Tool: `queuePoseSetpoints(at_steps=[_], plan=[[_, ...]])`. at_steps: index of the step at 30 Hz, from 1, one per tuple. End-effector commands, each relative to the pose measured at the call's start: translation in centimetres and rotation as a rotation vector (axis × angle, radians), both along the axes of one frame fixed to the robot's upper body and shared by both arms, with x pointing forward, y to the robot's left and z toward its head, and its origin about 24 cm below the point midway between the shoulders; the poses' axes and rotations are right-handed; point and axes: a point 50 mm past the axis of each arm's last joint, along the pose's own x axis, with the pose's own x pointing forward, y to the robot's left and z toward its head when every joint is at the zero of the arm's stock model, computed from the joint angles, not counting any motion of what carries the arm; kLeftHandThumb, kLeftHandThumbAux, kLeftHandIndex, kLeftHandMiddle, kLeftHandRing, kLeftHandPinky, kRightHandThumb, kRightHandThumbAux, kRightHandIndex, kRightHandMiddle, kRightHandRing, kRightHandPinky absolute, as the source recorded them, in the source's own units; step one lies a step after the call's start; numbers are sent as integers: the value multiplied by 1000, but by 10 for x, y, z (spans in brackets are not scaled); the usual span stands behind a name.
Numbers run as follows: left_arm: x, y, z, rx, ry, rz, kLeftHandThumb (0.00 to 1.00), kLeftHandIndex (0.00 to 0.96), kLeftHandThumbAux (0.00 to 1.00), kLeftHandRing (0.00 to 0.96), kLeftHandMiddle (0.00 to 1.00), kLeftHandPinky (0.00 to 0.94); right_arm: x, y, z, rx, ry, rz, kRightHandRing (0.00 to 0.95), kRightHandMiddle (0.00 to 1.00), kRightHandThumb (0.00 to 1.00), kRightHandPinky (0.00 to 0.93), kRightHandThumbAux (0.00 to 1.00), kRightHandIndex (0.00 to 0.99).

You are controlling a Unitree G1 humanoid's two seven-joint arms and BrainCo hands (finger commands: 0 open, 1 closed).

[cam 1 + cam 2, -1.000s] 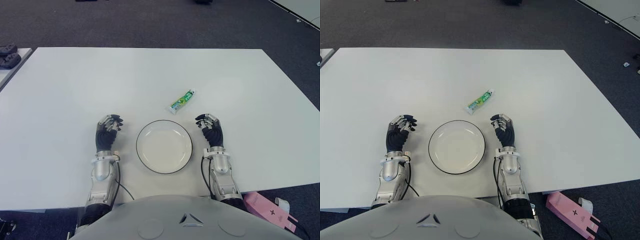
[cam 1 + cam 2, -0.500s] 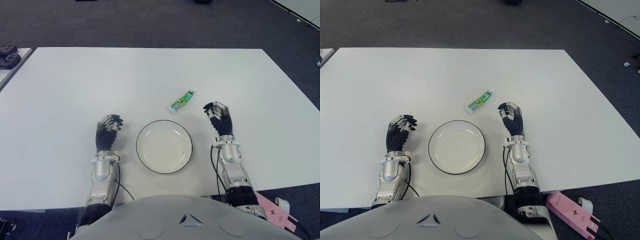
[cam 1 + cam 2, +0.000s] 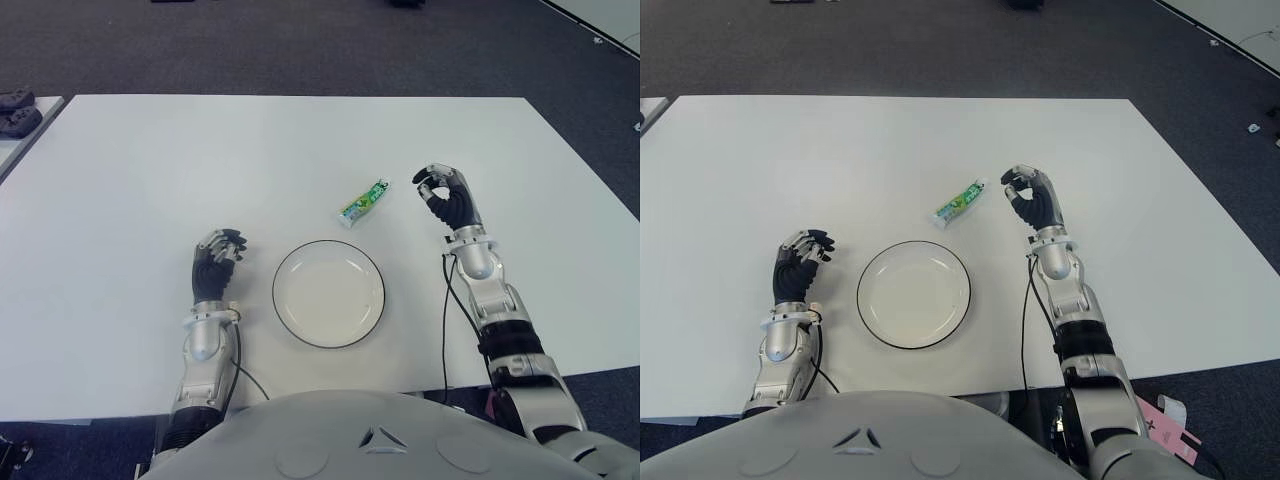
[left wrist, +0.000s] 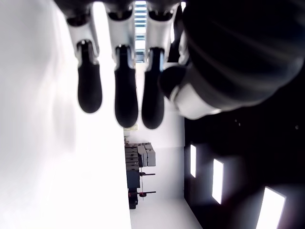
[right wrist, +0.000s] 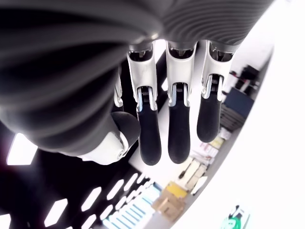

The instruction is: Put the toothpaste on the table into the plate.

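Note:
A small green and white toothpaste tube (image 3: 363, 202) lies on the white table (image 3: 200, 160), just beyond the plate. The white plate (image 3: 328, 293) with a dark rim sits near the table's front edge and has nothing in it. My right hand (image 3: 432, 185) is raised a little to the right of the tube, apart from it, with its fingers (image 5: 174, 119) loosely hanging and holding nothing. A green corner of the tube (image 5: 237, 220) shows in the right wrist view. My left hand (image 3: 222, 245) shows left of the plate, its fingers (image 4: 126, 90) relaxed and holding nothing.
A pink box (image 3: 1160, 425) lies on the dark floor at the front right. Dark shoes (image 3: 15, 110) sit on a second surface at the far left. White tabletop stretches wide behind and to both sides of the tube.
My right hand has left its place beside the plate and moved forward and slightly right, to the right of the toothpaste. The left hand, plate and tube have not moved.

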Motion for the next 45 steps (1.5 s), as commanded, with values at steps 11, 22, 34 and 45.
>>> queuePoseSetpoints(at_steps=[11, 22, 34, 45], plan=[[-11, -1, -16, -1, 108, 22, 701, 432, 724, 528, 500, 542, 37, 2, -4, -278, 92, 200, 452, 436, 703, 448, 729, 415], [-11, -3, -16, -15, 115, 33, 701, 431, 725, 513, 491, 529, 52, 3, 3, -472, 117, 296, 308, 314, 699, 324, 724, 407], [-12, -4, -15, -18, 119, 41, 701, 431, 725, 509, 489, 531, 67, 15, 13, -686, 97, 359, 114, 113, 571, 104, 578, 112], [-13, -4, -15, -21, 117, 45, 701, 431, 725, 512, 496, 532, 77, 26, 22, -832, 60, 387, 2, 3, 565, 1, 446, 10]])
